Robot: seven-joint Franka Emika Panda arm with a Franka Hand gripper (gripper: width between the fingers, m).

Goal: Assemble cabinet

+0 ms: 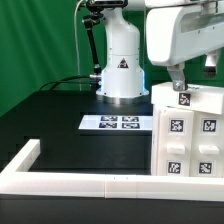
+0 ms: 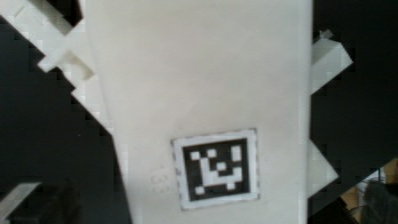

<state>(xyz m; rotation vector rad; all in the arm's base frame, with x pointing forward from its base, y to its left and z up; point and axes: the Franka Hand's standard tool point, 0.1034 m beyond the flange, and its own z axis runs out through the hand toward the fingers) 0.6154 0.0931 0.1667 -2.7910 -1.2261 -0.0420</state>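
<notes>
The cabinet [image 1: 190,135] is a white box of panels with black-and-white tags at the exterior view's right. My gripper [image 1: 178,82] hangs just above its top, close to a long tagged panel [image 1: 185,99]. In the wrist view a long white panel [image 2: 196,80] of the cabinet with one tag [image 2: 219,167] fills the picture. My gripper [image 2: 192,208] straddles it. The dark fingertips [image 2: 18,203] show only at the picture's corners, wide apart, with a gap between one finger and the panel. The jaws stand open and hold nothing.
The marker board [image 1: 113,123] lies flat on the black table in front of the arm's white base [image 1: 120,75]. A long low white wall [image 1: 80,183] runs along the front and turns back at the exterior view's left. A green curtain hangs behind.
</notes>
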